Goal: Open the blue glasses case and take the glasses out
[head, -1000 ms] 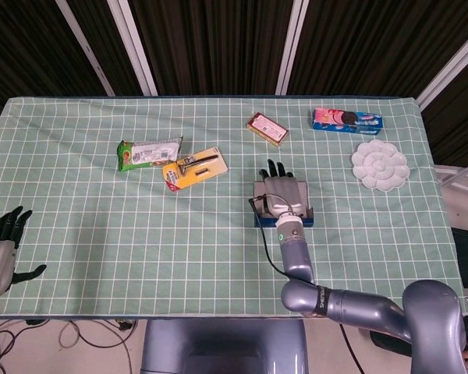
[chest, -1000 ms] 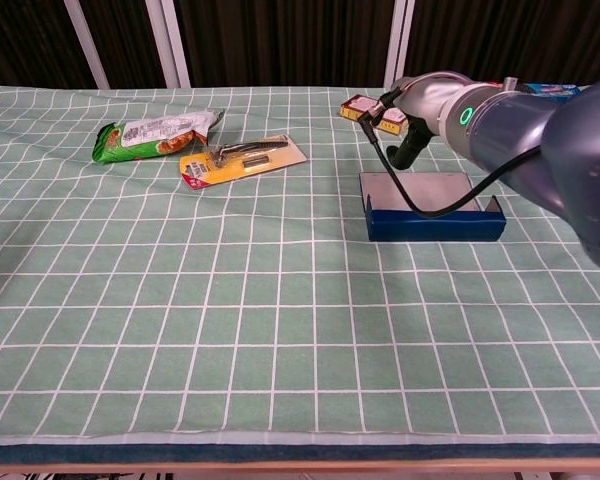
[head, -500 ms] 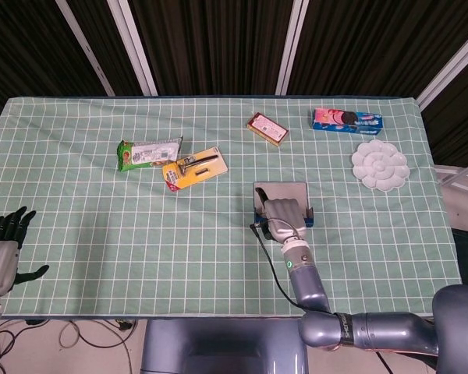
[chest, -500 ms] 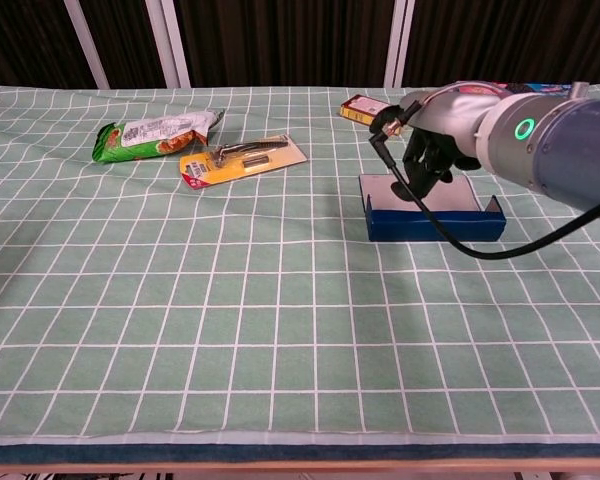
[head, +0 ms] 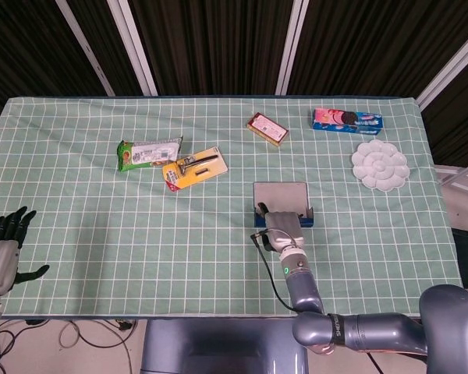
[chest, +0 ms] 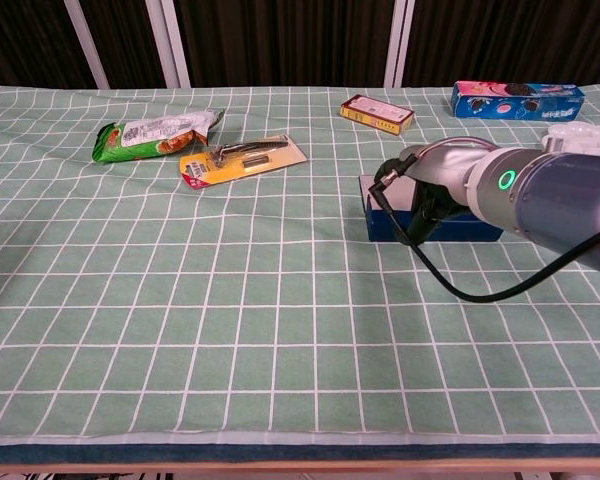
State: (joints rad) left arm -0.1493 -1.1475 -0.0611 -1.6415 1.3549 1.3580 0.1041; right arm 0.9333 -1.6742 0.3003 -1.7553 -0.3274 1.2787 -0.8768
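Observation:
The blue glasses case [head: 281, 195] lies open right of the table's middle, with a grey inside and blue walls [chest: 477, 228]. No glasses show. My right hand [head: 281, 227] is at the case's near edge. In the chest view that hand [chest: 429, 196] points its dark fingers [chest: 423, 218] down against the case's front wall and holds nothing. My left hand [head: 1, 248] hovers off the table's near left corner with its fingers spread, far from the case.
A green snack packet [head: 148, 152] and a carded razor [head: 195, 167] lie at the left middle. At the back are a red-yellow box [head: 267, 128] and a blue cookie box [head: 347, 120]. A white flower-shaped palette [head: 381, 164] sits at the right.
My right hand has drawn back from over the case's lid toward the near side, ending at the case's front wall. The case and left hand stay put.

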